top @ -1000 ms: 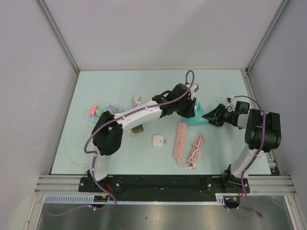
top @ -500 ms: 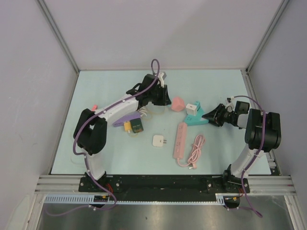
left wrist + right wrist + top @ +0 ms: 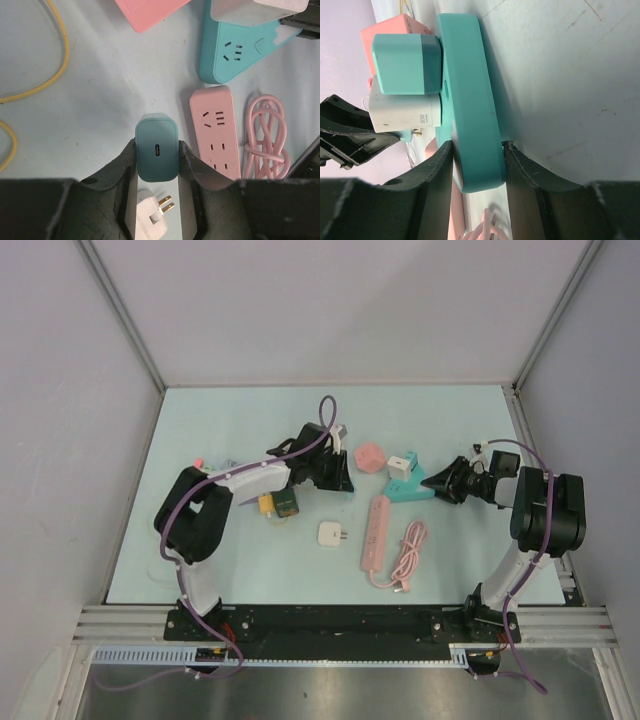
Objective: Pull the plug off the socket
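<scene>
Left jaws swung away, now off to left of teal triangular plastic socket block (image 3: 470, 110), clenched on small teal charger plug (image 3: 157, 152). Plug's out, job looks done. Right jaws clamp block.

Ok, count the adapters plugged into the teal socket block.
2: a teal adapter and a white adapter, side by side on the teal socket block that the right tool grips. No others show.
</scene>
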